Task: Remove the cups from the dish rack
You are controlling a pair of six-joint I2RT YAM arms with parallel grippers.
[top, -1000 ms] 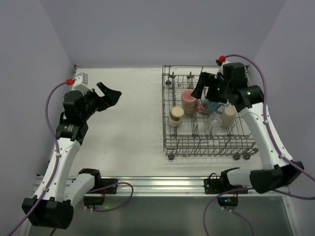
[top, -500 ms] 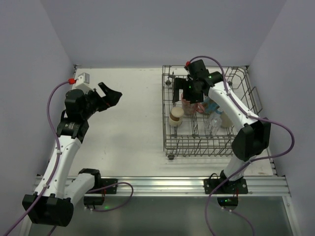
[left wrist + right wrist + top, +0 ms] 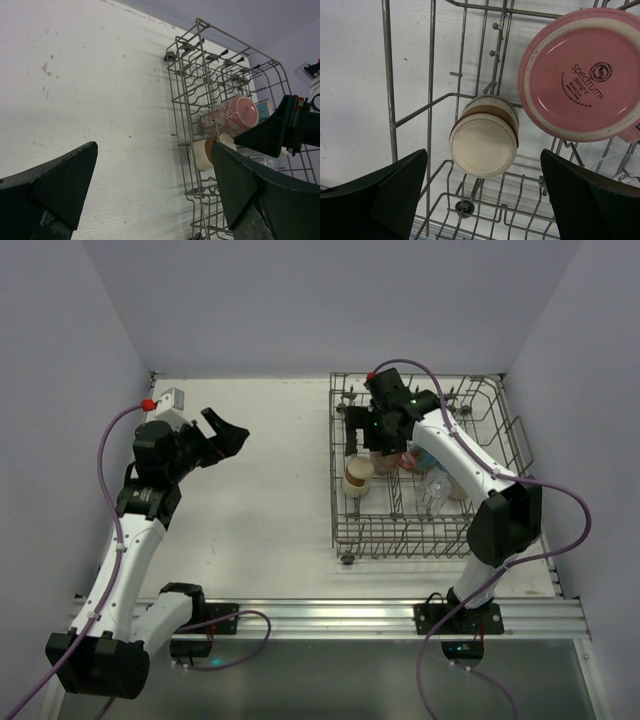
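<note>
jaws on the right gape wide above the small tan cream-rimmed cup [image 3: 482,143], centred between them, untouched, in the grey wire dish rack [image 3: 420,535]; left jaws likewise parted.

We're in a robotics lab, inside a purpose-built test cell. A white table [image 3: 270,490] is boxed in by plain pale-lilac walls [image 3: 320,310], much like a booth. An aluminium rail [image 3: 330,615] runs along the near edge, and two white-and-black arms are bolted to it: the left arm [image 3: 130,550] and the right arm [image 3: 470,465]. Each trails a purple cable [image 3: 99,445]. On the tabletop sits a wire dish rack [image 3: 420,535] holding cups [image 3: 357,477], which is kitchenware set on a test bench.
</note>
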